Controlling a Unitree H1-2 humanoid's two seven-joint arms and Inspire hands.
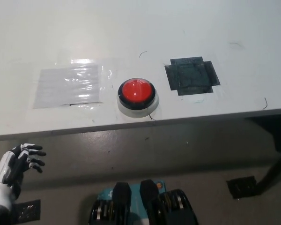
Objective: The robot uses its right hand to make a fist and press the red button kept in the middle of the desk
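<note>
Counter [131, 28]: you had a white top spanning the view.
Clear film [69, 86]: taped flat left of the button.
Black patch [192, 76]: right of it.
Red button [136, 92]: near the front edge, untouched.
Left hand [18, 161]: low beside you, fingers spread, empty.

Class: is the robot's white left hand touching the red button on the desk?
Apart. The head view shows the left hand below the desk edge, with bare floor and desk surface between it and the red button.
</note>
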